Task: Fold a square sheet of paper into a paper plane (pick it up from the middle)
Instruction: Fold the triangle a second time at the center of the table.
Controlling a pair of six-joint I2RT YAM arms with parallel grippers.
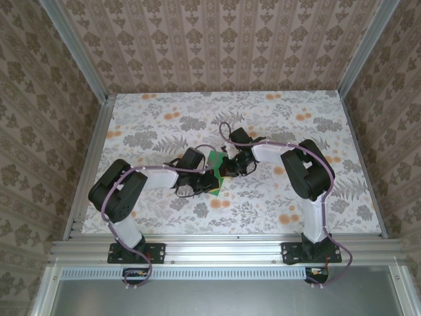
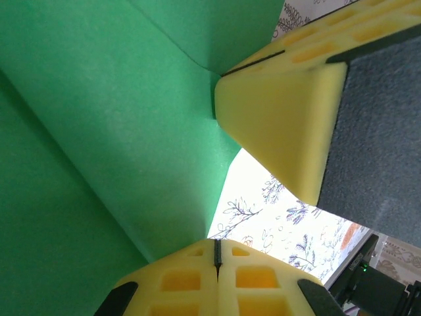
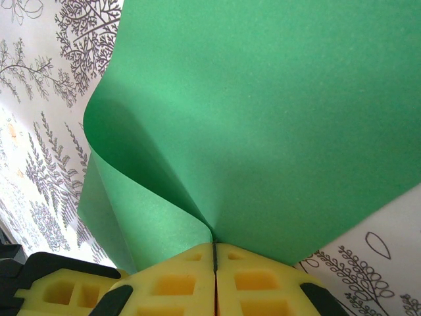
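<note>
Left jaws shut empty against the green sheet of paper point(image 2: 118, 131); right jaws clamped on the same sheet. In each wrist view the arm's own pads point(image 3: 197, 283) are pressed flush, with the paper running into the seam only in the right one.

Counter point(image 1: 164, 118): floral print, patterned panels point(image 1: 217, 39) around it. Left arm point(image 1: 125, 187) and right arm point(image 1: 309, 171) reach inward and meet near the counter's middle, the sheet between them.

Sheet is not flat. In the right wrist view it curls into a loose fold, one flap bowing away from the other.

Left wrist view: the right arm's yellow foam pads point(image 2: 283, 112) bite the sheet's edge, close above the left's own.
</note>
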